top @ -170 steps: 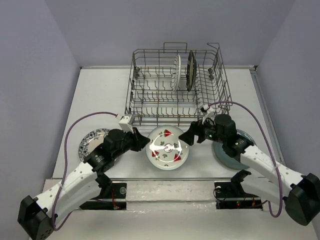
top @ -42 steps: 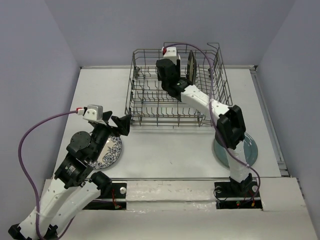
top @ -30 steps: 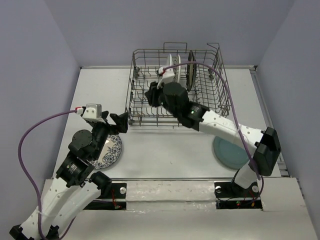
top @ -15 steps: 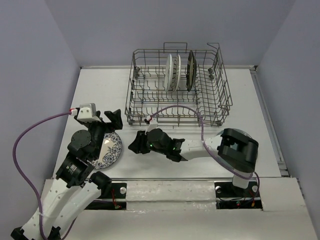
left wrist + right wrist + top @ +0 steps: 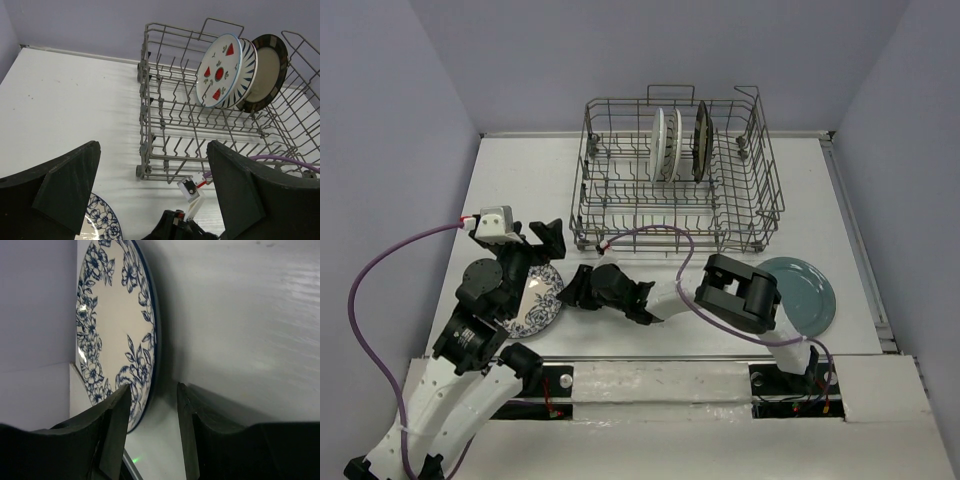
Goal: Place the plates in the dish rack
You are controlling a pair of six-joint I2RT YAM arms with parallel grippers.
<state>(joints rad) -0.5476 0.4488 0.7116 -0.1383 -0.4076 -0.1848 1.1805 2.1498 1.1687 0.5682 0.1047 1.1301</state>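
Your right arm is lying low across the table (image 5: 520,180), folding back at the elbow and reaching left. That is putting the right gripper (image 5: 576,289) at the right edge of the floral plate (image 5: 542,302). In the wrist view its fingers (image 5: 116,420) are standing part open, straddling the plate's rim without clamping it.

Your left arm is rearing up at the left. The left gripper (image 5: 535,250) is hanging wide open above that same plate, holding nothing and facing the rack (image 5: 670,190).

The floral plate is lying flat, left of centre, in front of the rack's left corner. The teal plate (image 5: 802,290) is lying flat on the right. The fruit plate (image 5: 658,143), striped plate (image 5: 672,148) and dark plate (image 5: 701,140) are standing upright together in the rack's far half. The table is showing white, with lilac walls (image 5: 650,50) closing it in on three sides.
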